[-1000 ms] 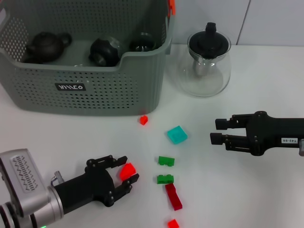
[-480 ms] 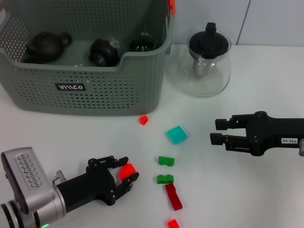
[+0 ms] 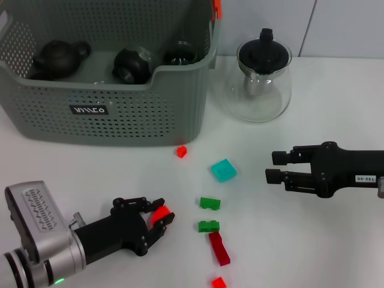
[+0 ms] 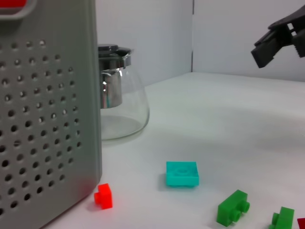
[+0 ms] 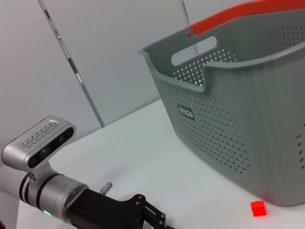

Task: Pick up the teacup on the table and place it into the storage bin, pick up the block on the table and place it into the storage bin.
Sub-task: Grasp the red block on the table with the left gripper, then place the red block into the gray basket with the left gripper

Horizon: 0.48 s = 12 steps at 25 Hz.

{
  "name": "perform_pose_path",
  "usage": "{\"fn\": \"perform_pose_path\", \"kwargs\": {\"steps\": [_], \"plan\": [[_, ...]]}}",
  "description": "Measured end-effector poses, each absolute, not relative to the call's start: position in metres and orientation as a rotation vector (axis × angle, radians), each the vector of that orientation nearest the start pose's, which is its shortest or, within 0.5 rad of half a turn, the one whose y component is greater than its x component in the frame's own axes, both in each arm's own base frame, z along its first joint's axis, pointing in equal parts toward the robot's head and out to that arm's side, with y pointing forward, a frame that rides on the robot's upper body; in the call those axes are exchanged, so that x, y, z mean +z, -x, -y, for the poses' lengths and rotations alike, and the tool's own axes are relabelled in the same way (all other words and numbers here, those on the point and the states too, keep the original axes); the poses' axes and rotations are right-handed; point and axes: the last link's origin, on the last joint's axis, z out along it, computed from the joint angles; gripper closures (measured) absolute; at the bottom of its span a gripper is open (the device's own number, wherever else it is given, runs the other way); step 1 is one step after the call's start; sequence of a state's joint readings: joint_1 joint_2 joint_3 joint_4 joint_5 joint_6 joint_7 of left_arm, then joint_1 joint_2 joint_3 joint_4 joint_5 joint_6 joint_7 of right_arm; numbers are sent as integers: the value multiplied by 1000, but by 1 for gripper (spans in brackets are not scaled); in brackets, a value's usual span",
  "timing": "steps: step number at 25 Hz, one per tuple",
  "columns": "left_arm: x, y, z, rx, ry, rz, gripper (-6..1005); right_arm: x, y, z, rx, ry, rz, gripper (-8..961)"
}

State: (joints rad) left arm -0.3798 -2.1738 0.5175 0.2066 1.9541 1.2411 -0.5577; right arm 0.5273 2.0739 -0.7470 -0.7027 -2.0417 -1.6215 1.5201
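Two robot arms share a white table (image 3: 120, 168) in the head view. The left gripper (image 3: 157, 217), low at the near left, has its black fingers closed around a red block (image 3: 159, 214), which sits between them just above the tabletop. The right gripper (image 3: 275, 166) hangs at the right side, its two fingers parted with nothing between them, well apart from the blocks. The storage bin (image 3: 108, 114), a grey-green perforated basket with an orange tab (image 3: 216, 8) on its rim, stands at the far left and holds a dark teapot (image 3: 57, 57) and two dark rounded vessels (image 3: 133, 64). A clear glass teapot (image 3: 263, 78) with a black lid stands just right of the bin. Loose on the table between the arms lie a tiny red block (image 3: 181, 152), a teal block (image 3: 223, 170), two green blocks (image 3: 209, 204), a dark red brick (image 3: 219, 248) and another small red piece (image 3: 218, 282).

The left wrist view shows the bin's perforated wall (image 4: 47, 119), the glass teapot behind it, the tiny red block beside the wall, and the teal and green blocks nearer; the right gripper shows farther off.

The right wrist view shows the bin with its label (image 5: 186, 113), the tiny red block at its foot, and the left arm (image 5: 52, 186).
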Motion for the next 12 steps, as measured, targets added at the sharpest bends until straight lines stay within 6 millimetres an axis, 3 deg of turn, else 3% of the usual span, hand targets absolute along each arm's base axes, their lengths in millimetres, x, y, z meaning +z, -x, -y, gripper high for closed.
{"fn": "perform_pose_path", "kwargs": {"steps": [8,12], "plan": [[-94,323,-253,-586,2502,508,705,-2,-255,-323,654,2835,-741,430],[-68,318,-250,-736,2506,560,686,-2,-255,-323,653,2834,-742,431]]}}
